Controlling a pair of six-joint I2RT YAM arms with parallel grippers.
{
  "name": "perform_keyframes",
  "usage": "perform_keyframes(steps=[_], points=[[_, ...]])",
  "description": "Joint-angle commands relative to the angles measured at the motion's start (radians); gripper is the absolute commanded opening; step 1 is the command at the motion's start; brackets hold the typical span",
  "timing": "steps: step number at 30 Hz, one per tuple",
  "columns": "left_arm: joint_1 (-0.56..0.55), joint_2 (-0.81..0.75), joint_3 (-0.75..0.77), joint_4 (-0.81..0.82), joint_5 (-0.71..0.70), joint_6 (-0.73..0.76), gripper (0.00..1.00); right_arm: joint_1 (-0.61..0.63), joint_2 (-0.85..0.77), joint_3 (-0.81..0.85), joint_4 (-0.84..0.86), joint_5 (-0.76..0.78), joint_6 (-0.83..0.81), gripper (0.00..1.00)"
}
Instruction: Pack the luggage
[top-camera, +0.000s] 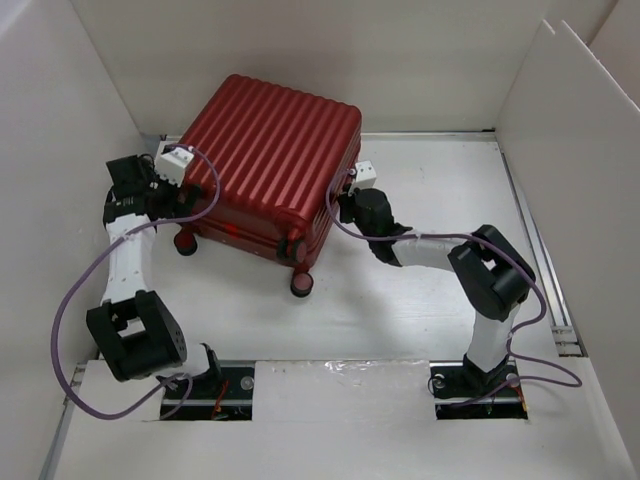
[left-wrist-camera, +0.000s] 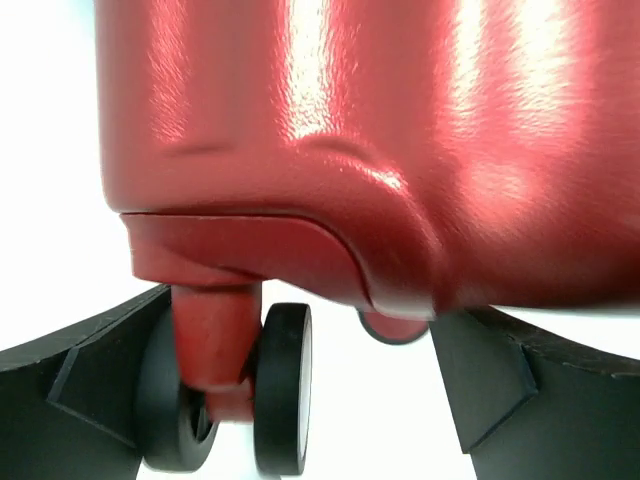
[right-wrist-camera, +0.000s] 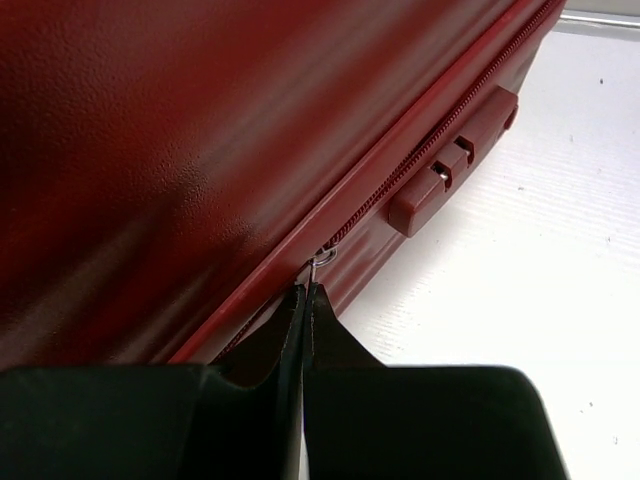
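Note:
The luggage (top-camera: 270, 165) is a dark red ribbed hard-shell suitcase lying flat and closed on the table, black wheels toward me. My right gripper (top-camera: 345, 208) is at its right side, shut on the metal zipper pull (right-wrist-camera: 318, 262) on the zipper seam, just short of the red combination lock (right-wrist-camera: 452, 170). My left gripper (top-camera: 172, 200) is open at the suitcase's near left corner, its fingers (left-wrist-camera: 70, 380) on either side of a black wheel (left-wrist-camera: 282, 385) under the red shell (left-wrist-camera: 330, 130). The lining is hidden.
White walls enclose the table on the left, back and right (top-camera: 575, 140). Another wheel (top-camera: 301, 284) sticks out at the suitcase's near right corner. Purple cables (top-camera: 75, 300) loop beside the left arm.

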Motion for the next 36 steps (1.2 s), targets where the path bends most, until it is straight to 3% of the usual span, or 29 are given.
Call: perform_keyframes(steps=[1, 3, 4, 6, 10, 14, 18, 22, 24, 25, 28, 33, 36], points=[[-0.084, -0.119, 0.140, -0.260, 0.449, -0.048, 1.00, 0.157, -0.014, -0.014, 0.031, -0.288, 0.087, 0.00], [-0.084, -0.154, 0.191, -0.421, 0.492, 0.136, 1.00, 0.167, -0.014, -0.014, 0.031, -0.300, 0.087, 0.00], [-0.110, -0.185, 0.206, -0.596, 0.521, 0.214, 1.00, 0.168, -0.014, -0.014, 0.031, -0.300, 0.087, 0.00], [-0.159, -0.220, 0.216, -0.730, 0.509, 0.375, 1.00, 0.178, -0.014, -0.014, 0.040, -0.311, 0.087, 0.00], [-0.360, -0.401, -0.003, -0.641, 0.341, 0.251, 1.00, 0.201, -0.014, 0.004, 0.040, -0.311, 0.075, 0.00], [-0.484, -0.486, -0.039, -0.613, 0.212, 0.162, 1.00, 0.221, -0.003, 0.014, 0.040, -0.302, 0.075, 0.00], [-0.485, -0.394, 0.007, -0.714, 0.212, 0.080, 1.00, 0.259, 0.006, 0.023, 0.040, -0.291, 0.075, 0.00], [-0.485, -0.424, 0.006, -0.738, 0.247, 0.100, 1.00, 0.281, 0.015, 0.023, 0.040, -0.253, 0.113, 0.00], [-0.485, -0.458, -0.033, -0.651, 0.154, -0.018, 1.00, 0.281, 0.015, 0.023, 0.040, -0.253, 0.114, 0.00], [-0.485, -0.488, -0.080, -0.546, -0.009, -0.070, 1.00, 0.281, 0.015, 0.023, 0.040, -0.241, 0.114, 0.00], [-0.472, -0.515, -0.158, -0.451, -0.254, -0.141, 1.00, 0.281, 0.024, 0.014, 0.040, -0.216, 0.123, 0.00], [-0.472, -0.504, -0.169, -0.480, -0.203, -0.191, 1.00, 0.281, 0.024, 0.014, 0.040, -0.216, 0.123, 0.00], [-0.472, -0.504, -0.206, -0.413, -0.144, -0.201, 0.98, 0.281, 0.024, 0.014, 0.040, -0.205, 0.132, 0.00]])
